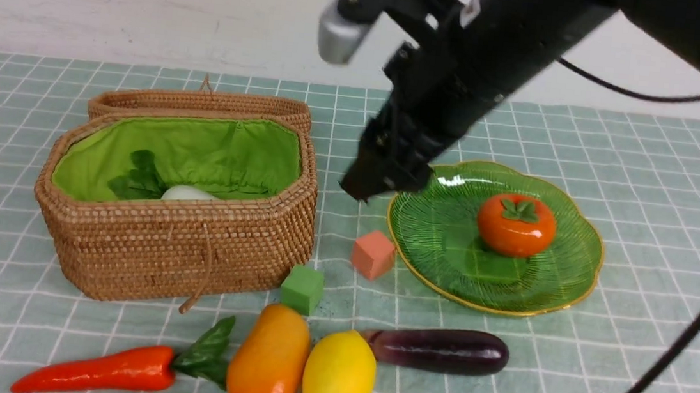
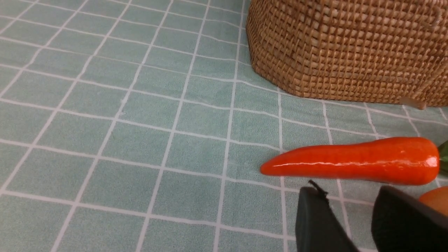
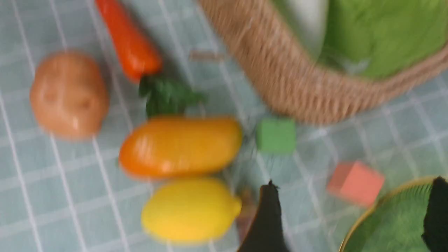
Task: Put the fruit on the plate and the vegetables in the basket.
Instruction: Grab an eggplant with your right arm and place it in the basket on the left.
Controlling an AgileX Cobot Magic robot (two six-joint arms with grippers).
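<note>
we see a glossy round orange persimmon [image 1: 516, 225] on the ribbed green glass plate [image 1: 440, 256], smooth white radish [image 1: 186, 193] in the woven wicker basket [image 1: 191, 245]; right gripper [image 1: 380, 183] gapes wide, left gripper [image 2: 350, 196] narrowly parted, both empty.

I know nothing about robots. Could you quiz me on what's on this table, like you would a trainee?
1. True or false: the persimmon lies on the plate.
2. What is in the basket? A carrot, B radish, C eggplant.
3. How many fruits are not yet on the plate?
Key: 1 true; 2 B; 3 two, the mango and lemon.
</note>
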